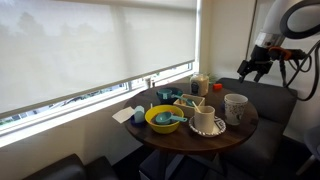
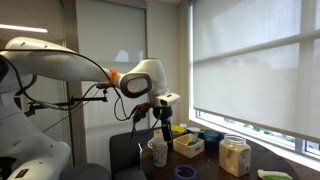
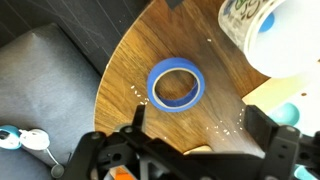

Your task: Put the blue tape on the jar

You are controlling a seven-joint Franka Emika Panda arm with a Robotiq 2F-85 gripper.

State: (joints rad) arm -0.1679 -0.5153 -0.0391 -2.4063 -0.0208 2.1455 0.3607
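**Tool wide open and empty over the blue tape**

In the wrist view the tool (image 3: 198,128) is spread wide, with nothing held between its fingers (image 3: 258,125) and nothing touching them. The blue tape (image 3: 176,83) lies flat on the wooden worktop (image 3: 130,60), near its edge and close to the white mug (image 3: 262,30). In an exterior view the tool (image 1: 258,64) hangs in the air above the worktop, and the jar (image 1: 200,84) stands upright on the window side.

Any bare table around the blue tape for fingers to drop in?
Yes: bare wood rings the blue tape, out to the table edge. It is tighter toward the white mug. In an exterior view, the middle around the yellow bowl is crowded.
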